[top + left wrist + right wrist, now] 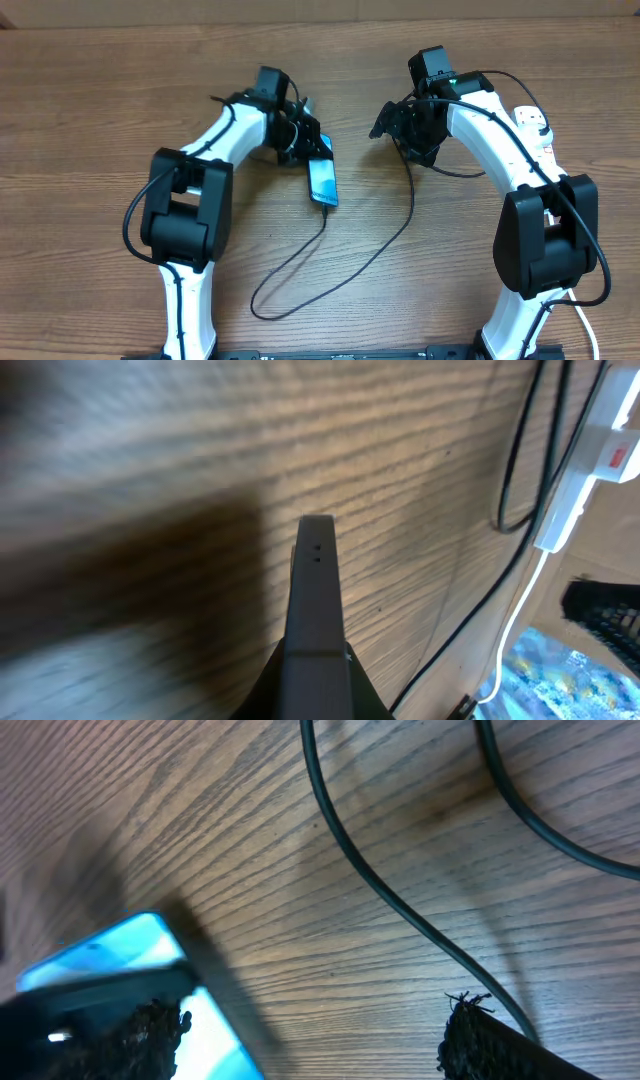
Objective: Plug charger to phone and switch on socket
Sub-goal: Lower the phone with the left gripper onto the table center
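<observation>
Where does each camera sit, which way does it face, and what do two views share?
Overhead: fixed above the table, looking straight down; the left arm and right arm show, with the phone between them.
Left wrist: low over the wood, looking along its shut left gripper toward the socket.
Right wrist: close above the table, facing down; its open right gripper sits at the bottom edge, the charger crosses the wood, and the phone is at left.
Shared: overhead and right wrist both show the phone and charger.
</observation>
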Motion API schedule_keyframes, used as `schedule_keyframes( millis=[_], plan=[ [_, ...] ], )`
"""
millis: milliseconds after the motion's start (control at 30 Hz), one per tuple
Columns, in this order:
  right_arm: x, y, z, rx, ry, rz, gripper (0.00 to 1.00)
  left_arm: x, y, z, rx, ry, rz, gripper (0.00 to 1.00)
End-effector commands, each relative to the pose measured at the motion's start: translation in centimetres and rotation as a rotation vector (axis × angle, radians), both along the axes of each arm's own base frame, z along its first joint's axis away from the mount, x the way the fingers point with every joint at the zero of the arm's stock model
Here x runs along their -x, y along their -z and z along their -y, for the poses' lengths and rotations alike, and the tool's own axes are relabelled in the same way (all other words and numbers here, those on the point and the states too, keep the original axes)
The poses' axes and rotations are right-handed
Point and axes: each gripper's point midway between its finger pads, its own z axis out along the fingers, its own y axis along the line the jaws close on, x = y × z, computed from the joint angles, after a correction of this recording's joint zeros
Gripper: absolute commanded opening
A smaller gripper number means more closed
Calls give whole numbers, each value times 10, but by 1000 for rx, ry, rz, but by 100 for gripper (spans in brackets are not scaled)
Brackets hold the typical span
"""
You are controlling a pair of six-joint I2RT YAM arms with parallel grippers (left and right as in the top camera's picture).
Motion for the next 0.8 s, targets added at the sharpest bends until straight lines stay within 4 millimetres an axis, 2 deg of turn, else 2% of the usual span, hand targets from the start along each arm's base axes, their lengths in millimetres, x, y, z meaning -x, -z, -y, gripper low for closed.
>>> schedule_keyframes(
  millis=[0, 600, 767],
  plan=[
    [-6, -17, -2, -15, -18, 53, 85, 7, -15, 16, 45, -4, -15, 4],
    [-6, -17, -3, -15, -20, 55, 85, 10, -8, 17, 4, -5, -13, 4],
    [-6, -17, -3, -15, -21, 55, 85, 12, 1, 13, -43, -18, -16, 5]
  ],
)
